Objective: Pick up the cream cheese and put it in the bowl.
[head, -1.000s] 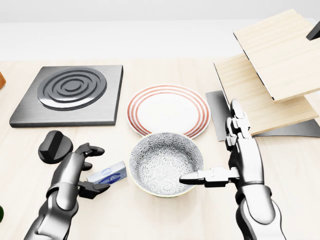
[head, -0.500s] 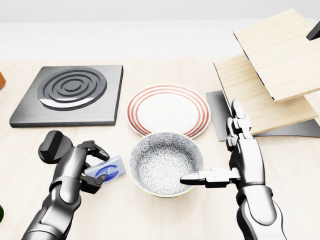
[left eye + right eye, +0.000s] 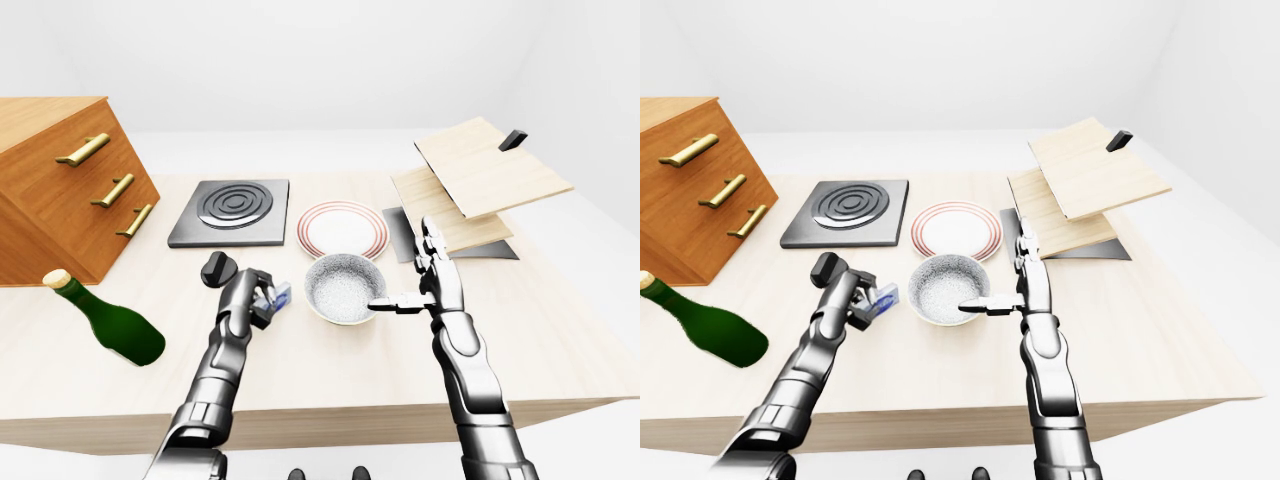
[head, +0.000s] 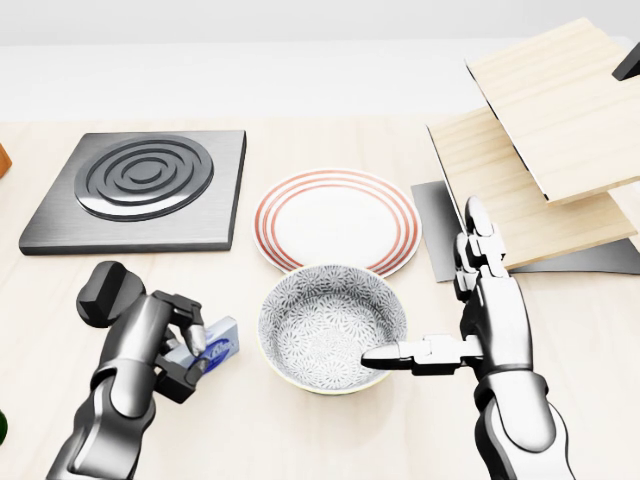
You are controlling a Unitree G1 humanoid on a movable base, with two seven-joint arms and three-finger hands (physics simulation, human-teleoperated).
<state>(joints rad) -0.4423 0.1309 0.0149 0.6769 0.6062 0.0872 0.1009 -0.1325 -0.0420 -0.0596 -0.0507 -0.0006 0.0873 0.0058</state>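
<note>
The cream cheese (image 4: 222, 341) is a small white and blue box. My left hand (image 4: 194, 353) is shut on it, fingers over its top and thumb under it, and holds it tilted just left of the bowl. The bowl (image 4: 330, 322) is grey-patterned and empty, in the lower middle of the head view. My right hand (image 4: 440, 310) is open at the bowl's right side. Its thumb (image 4: 392, 356) points left over the rim and its fingers (image 4: 478, 246) point up.
A red-striped plate (image 4: 337, 220) lies above the bowl. A stove burner plate (image 4: 140, 185) is at upper left with a black knob (image 4: 104, 291) below it. Wooden boards (image 4: 540, 150) lean at the right. A green bottle (image 3: 115, 325) and a drawer cabinet (image 3: 60, 180) are at far left.
My left hand has closed round the cream cheese and tipped it up off the table. The right hand has barely moved.
</note>
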